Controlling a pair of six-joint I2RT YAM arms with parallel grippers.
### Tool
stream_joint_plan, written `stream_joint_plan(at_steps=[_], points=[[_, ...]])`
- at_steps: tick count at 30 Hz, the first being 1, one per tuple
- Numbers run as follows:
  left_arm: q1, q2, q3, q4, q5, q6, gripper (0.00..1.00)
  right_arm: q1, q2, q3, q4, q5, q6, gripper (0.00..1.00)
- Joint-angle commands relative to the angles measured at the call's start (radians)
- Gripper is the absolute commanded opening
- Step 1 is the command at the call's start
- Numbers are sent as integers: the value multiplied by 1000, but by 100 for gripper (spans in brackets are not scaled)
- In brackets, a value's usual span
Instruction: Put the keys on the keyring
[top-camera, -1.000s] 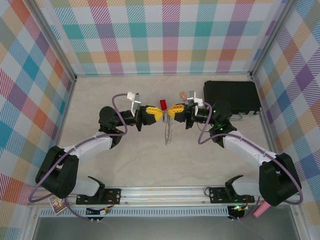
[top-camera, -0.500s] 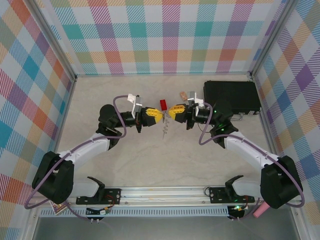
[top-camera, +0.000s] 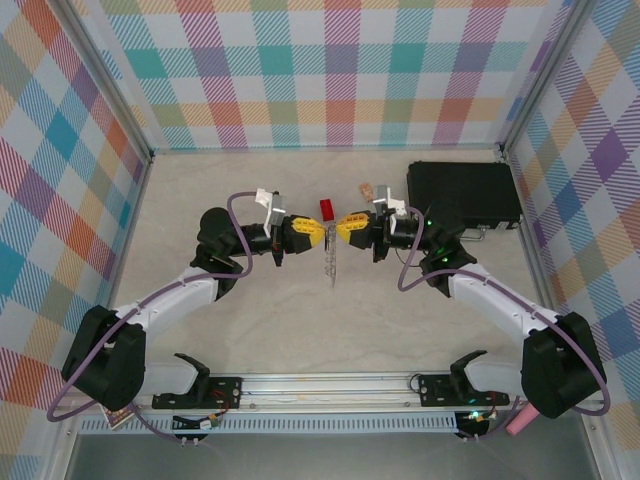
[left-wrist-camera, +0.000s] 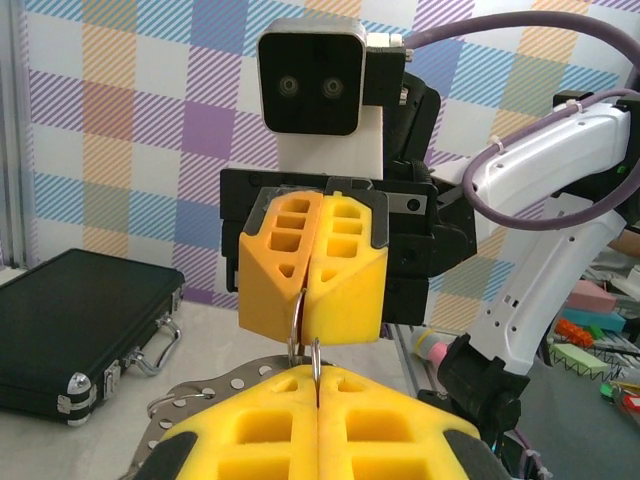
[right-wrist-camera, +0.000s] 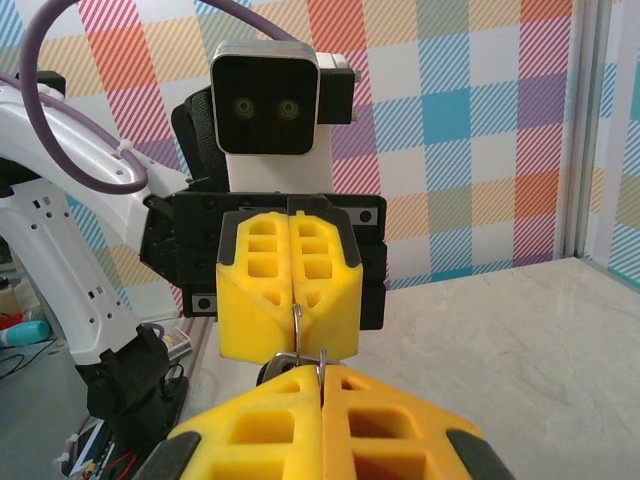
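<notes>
left gripper (top-camera: 318, 232) from 9 o'clock and right gripper (top-camera: 342, 228) from 3 o'clock meet tip to tip, both clamped shut, left on a key's small ring, right on a wire loop (left-wrist-camera: 305, 340) of the grey keyring (top-camera: 332, 262) dangling toward 6 o'clock, where any uneven pull could tear the floppy ring loose.

L claw (top-camera: 321, 233) & R claw (top-camera: 341, 229) clamped shut — tips facing, nearly touching.

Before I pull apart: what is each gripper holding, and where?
The left gripper has jaws shut on a key's small ring and the right gripper on the keyring, pinching a small wire loop at its edge; the keyring hangs between them.
</notes>
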Motion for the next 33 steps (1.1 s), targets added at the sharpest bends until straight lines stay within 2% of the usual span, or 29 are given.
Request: stream_joint_plan(at_steps=[1, 33], points=[[7, -22, 30, 8, -6, 21, 0, 6, -14, 37, 20, -22, -27, 0], [12, -39, 22, -7, -40, 31, 0, 14, -14, 31, 36, -20, -29, 0]])
